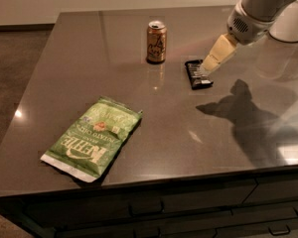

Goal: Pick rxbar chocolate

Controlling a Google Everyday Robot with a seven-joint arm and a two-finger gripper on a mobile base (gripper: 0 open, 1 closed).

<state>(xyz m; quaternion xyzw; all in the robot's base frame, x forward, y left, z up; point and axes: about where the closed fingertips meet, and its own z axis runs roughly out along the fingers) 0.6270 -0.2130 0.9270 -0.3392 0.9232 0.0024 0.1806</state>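
Items on the dark countertop [179, 133]: one rxbar chocolate [195, 78], one gold-brown can [156, 41], one green chip bag [92, 135]. The bar, right of centre in the upper frame, lies flat just right of the can, a black wrapper with rows of white text. The gripper [208, 66] reaches from the upper right to the bar's right edge; it is spread wide open.

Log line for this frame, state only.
gripper: over rxbar chocolate | bar: flat on table | can: left of bar | chip bag: front-left
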